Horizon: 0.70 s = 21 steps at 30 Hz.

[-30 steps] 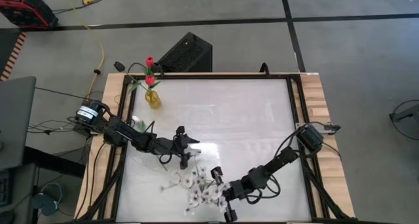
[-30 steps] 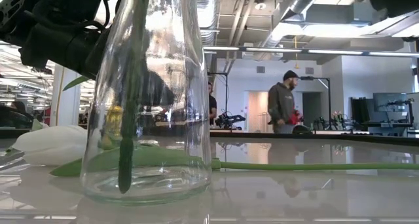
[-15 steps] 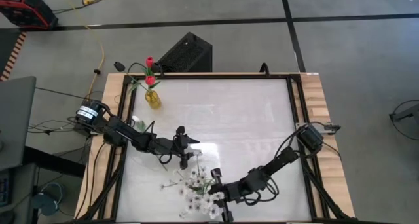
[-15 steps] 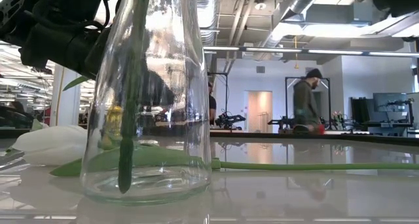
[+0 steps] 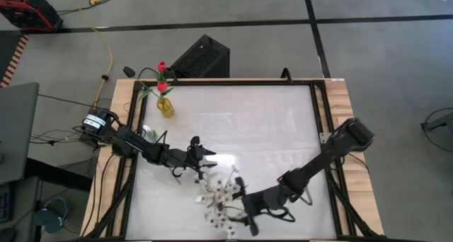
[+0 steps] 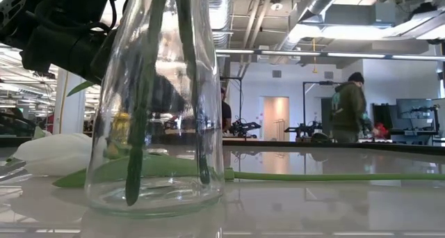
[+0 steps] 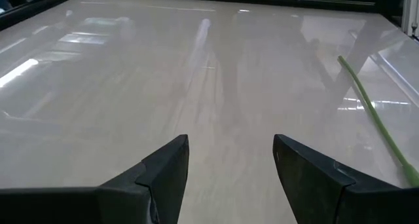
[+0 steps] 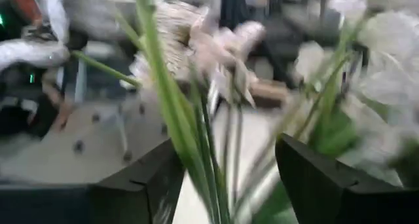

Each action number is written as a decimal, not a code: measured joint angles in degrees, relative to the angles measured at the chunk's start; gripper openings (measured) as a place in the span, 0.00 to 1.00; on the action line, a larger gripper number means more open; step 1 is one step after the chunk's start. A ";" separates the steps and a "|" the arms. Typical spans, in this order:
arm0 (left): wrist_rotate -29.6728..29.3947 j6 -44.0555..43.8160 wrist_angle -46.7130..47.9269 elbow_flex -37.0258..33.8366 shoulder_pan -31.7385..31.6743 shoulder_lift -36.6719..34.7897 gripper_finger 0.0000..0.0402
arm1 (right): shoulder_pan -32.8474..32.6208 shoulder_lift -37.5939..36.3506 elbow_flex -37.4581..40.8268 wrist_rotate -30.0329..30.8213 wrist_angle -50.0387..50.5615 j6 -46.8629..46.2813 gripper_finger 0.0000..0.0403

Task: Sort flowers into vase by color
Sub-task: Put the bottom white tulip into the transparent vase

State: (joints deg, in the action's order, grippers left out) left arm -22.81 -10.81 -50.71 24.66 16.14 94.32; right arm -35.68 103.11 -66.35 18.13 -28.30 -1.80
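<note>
Right end effector (image 5: 249,215) at desk's 6 o'clock, fingers spread, no grip on white-blossom green-stemmed sprigs (image 5: 221,194) standing in clear glass vase (image 6: 154,102). Left end effector (image 5: 200,156) parked, fingers apart, empty.

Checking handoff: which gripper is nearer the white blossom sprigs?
Right. The right gripper, open, sits right against the white blossom sprigs; the left gripper, open, is a short way up-table of them.
</note>
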 joint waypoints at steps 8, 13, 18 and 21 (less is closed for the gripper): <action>-0.85 -2.05 0.00 -0.01 0.00 0.00 0.53 | -1.10 -17.18 -0.02 -2.62 35.83 -9.96 0.66; -0.85 -6.27 0.42 0.00 0.00 0.00 0.53 | -1.26 -24.93 -0.02 -4.94 50.54 -15.86 0.66; 1.92 -9.02 0.43 0.01 -0.02 0.00 0.53 | -4.07 -26.25 2.32 -4.70 58.80 -23.12 0.66; 4.94 -10.92 3.57 -0.01 -0.02 -1.48 0.53 | -6.90 -24.72 6.83 -1.63 56.65 -23.37 0.66</action>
State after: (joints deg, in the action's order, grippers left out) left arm -17.86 -21.73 -47.14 24.64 16.12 92.84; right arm -42.59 78.39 -59.51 16.50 28.35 -25.17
